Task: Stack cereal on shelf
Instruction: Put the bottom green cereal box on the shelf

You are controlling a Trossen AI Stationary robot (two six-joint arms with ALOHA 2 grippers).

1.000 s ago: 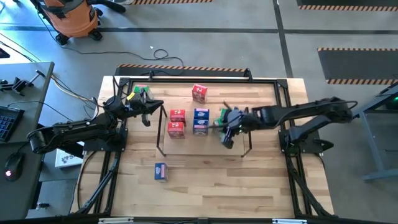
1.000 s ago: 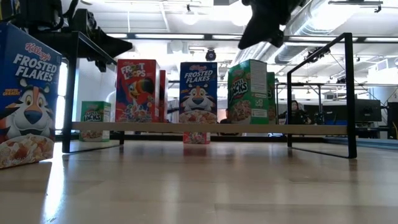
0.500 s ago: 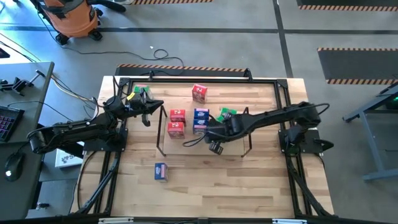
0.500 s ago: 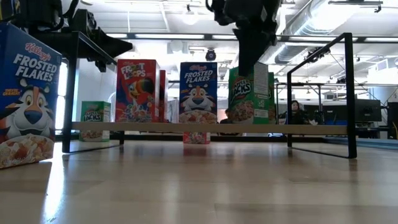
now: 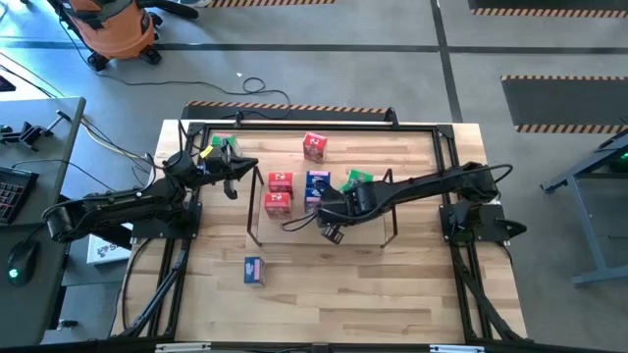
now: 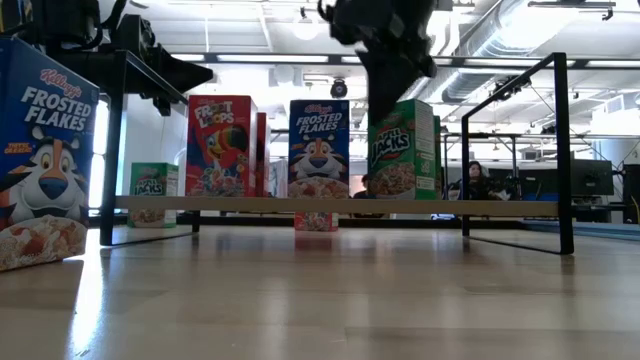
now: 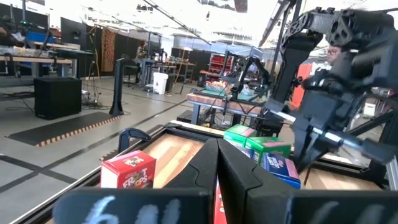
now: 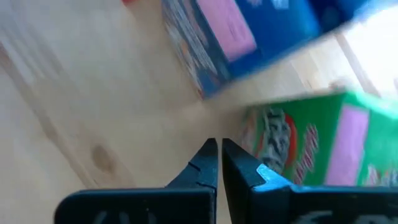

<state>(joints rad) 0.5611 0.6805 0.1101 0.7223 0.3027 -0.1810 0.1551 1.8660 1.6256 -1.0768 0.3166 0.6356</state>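
Observation:
The shelf stands mid-table; in the low view it shows as a pale board on black posts. On it stand two red cereal boxes, two blue ones and two green ones. My right gripper is shut and hovers above the shelf's near edge, in front of the blue and green boxes. My left gripper is shut and waits at the far left, beside a green box.
A loose red box stands beyond the shelf. A loose blue box lies on the near left of the table and shows large in the low view. The black rail frame borders the tabletop.
My right gripper has moved toward the table's left and near edges, from beside the green boxes at the shelf's right end to above the shelf's near edge. The front green box on the shelf has turned a little; the others stand as before.

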